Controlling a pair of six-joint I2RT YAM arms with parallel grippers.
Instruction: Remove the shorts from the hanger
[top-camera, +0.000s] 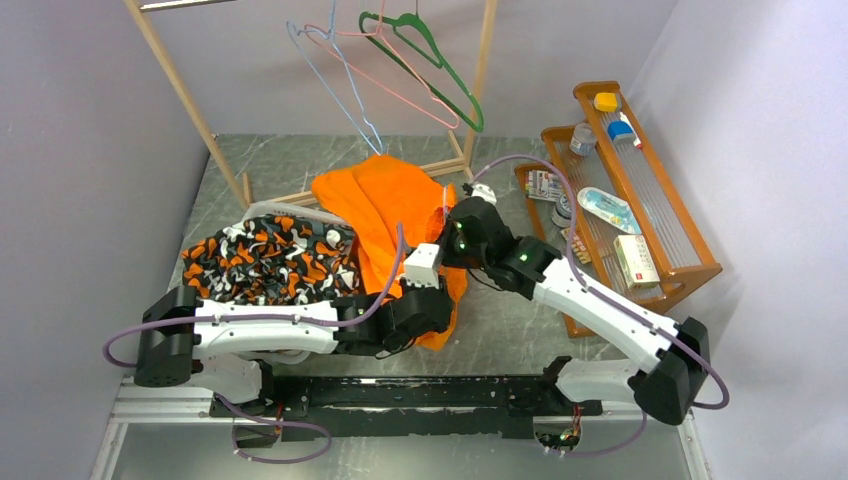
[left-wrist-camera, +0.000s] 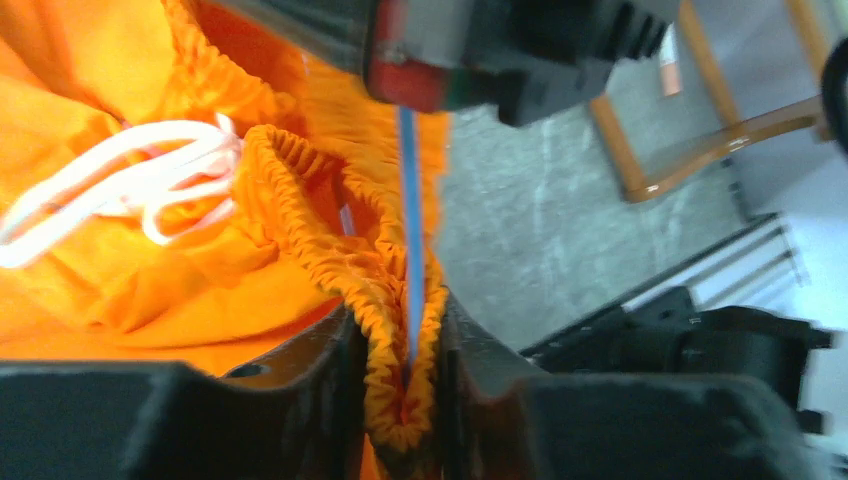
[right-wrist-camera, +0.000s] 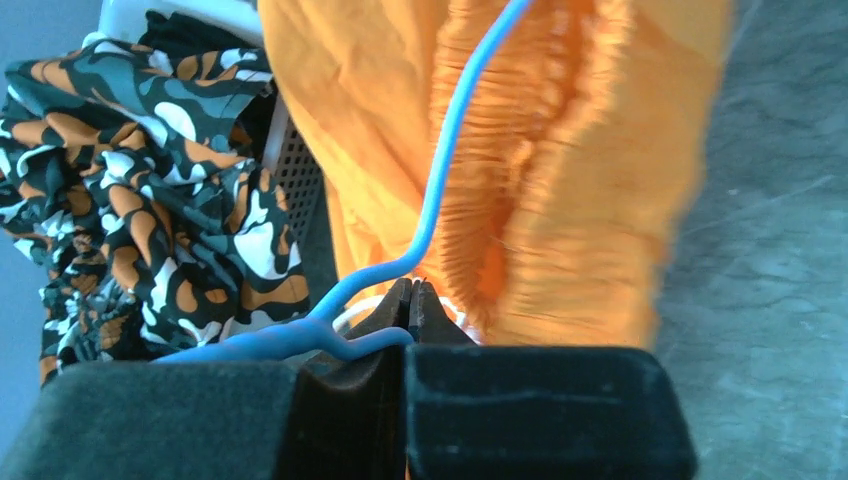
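The bright orange shorts (top-camera: 385, 210) are held up off the table at the waistband in front of the clothes rack. Their white drawstring (left-wrist-camera: 130, 180) shows in the left wrist view. My left gripper (top-camera: 432, 305) is partly open around a fold of the gathered elastic waistband (left-wrist-camera: 385, 300), with the blue wire of the hanger (left-wrist-camera: 410, 250) running down inside the fold. My right gripper (top-camera: 452, 228) is at the shorts' right edge. In its wrist view its jaws (right-wrist-camera: 410, 295) are closed on a bend of the blue hanger (right-wrist-camera: 440, 180), which runs up along the waistband of the shorts (right-wrist-camera: 570, 190).
A black, orange and white patterned garment (top-camera: 270, 258) fills a white basket (top-camera: 262, 208) left of the shorts. A wooden rack (top-camera: 195, 110) holds a green hanger (top-camera: 440, 65) and a pink hanger (top-camera: 395, 85). A wooden shelf (top-camera: 660, 200) with small items stands at the right.
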